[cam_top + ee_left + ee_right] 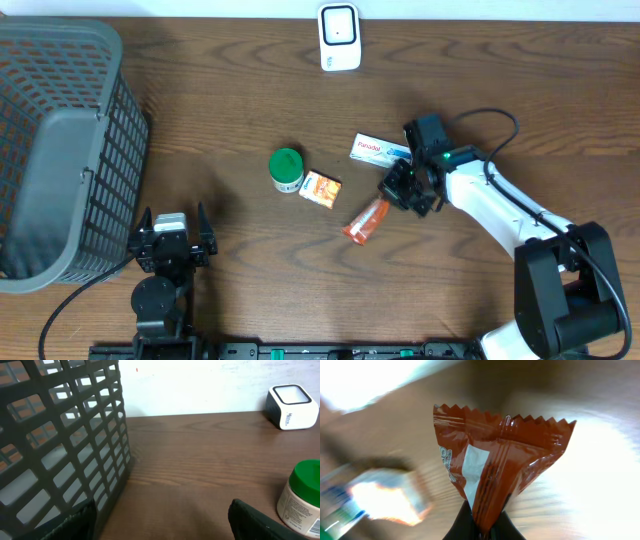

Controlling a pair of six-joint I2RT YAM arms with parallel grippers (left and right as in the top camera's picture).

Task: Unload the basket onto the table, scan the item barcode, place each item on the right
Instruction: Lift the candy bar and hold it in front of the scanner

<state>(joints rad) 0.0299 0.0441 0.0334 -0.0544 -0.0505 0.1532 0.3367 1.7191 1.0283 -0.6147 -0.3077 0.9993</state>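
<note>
My right gripper (398,196) is shut on one end of a red-orange snack packet (366,220), which slants down-left over the table. In the right wrist view the packet (495,465) stands up from between my pinched fingertips (462,525), its zigzag edge on top and a white patch on its back seam. The white barcode scanner (339,37) stands at the table's far edge, and shows at the upper right of the left wrist view (291,406). My left gripper (170,238) rests open near the front edge beside the basket, nothing between its fingers (252,520).
A grey mesh basket (60,150) fills the left side. A green-lidded white jar (287,170), a small orange packet (321,188) and a white Panadol box (378,150) lie mid-table near the right gripper.
</note>
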